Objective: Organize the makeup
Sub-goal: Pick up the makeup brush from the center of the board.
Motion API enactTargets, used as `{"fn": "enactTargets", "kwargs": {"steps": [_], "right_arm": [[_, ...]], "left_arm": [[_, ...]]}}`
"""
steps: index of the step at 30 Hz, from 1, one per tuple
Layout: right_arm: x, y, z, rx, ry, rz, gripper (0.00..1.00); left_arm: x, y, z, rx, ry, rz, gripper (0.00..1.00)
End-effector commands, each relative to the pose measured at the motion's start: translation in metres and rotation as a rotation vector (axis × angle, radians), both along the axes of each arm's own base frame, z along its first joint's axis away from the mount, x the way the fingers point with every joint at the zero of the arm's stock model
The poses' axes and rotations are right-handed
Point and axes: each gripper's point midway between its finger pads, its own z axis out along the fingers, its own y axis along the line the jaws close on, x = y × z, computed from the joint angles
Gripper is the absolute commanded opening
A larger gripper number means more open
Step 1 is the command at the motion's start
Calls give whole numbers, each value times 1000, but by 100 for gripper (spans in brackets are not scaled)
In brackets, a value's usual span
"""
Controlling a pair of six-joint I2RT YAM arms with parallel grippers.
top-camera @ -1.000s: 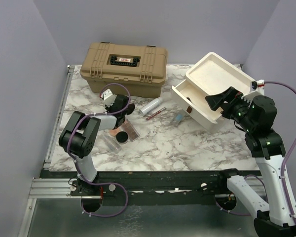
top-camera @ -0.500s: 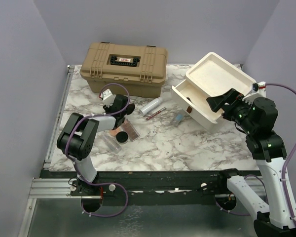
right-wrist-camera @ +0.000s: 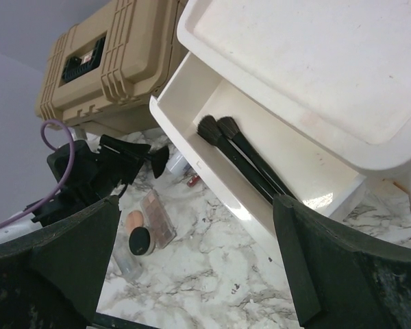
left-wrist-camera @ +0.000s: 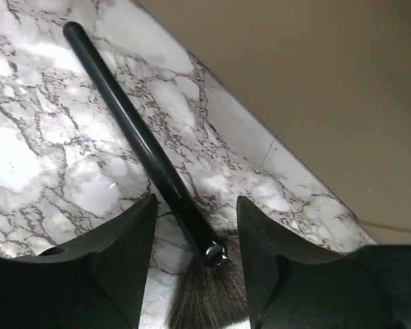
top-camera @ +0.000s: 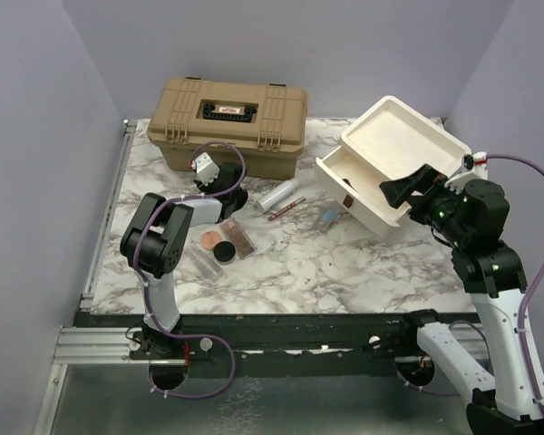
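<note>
A black brush (left-wrist-camera: 133,133) lies on the marble beside the tan case, its dark bristles (left-wrist-camera: 207,295) toward the camera. My left gripper (left-wrist-camera: 195,205) is open and straddles the brush's ferrule with a gap on each side; from above it (top-camera: 225,188) sits close to the case. On the table lie a silvery tube (top-camera: 279,192), a reddish pencil (top-camera: 286,208), a light-blue piece (top-camera: 326,216), an eyeshadow palette (top-camera: 238,238), a round black compact (top-camera: 225,253) and a peach puff (top-camera: 210,239). Two black brushes (right-wrist-camera: 243,157) lie in the white box's open drawer (top-camera: 349,186). My right gripper (top-camera: 392,188) hangs open over that drawer, holding nothing.
The big tan latched case (top-camera: 228,122) stands shut at the back left, right behind my left gripper. The white drawer box (top-camera: 401,140) stands at the back right with a tray-like top. A clear tube (top-camera: 199,263) lies near the compact.
My left gripper's jaws have spread wider, and the arm has shifted back toward the tan case. The right arm has barely moved.
</note>
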Motion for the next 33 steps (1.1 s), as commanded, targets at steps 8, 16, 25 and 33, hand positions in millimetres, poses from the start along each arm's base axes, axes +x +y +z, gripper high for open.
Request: {"fn": "enactTargets", "kwargs": {"steps": [8,16,25,33], "right_arm": [[-3,-4,-8,-17,23,-20,100],[-7,-5,-12,-10,33,-28,100],[-8,-12,-12,-18,37,-62,100],[-8,-12,-14,-20,42,-67,100]], "left_arm": [[-48,24,-46,152,224,44,45],[-42,20,-56,199,287,31,46],[-53,25,-72,286,369,-2,36],[-65,20,-73,348,390,-44,22]]}}
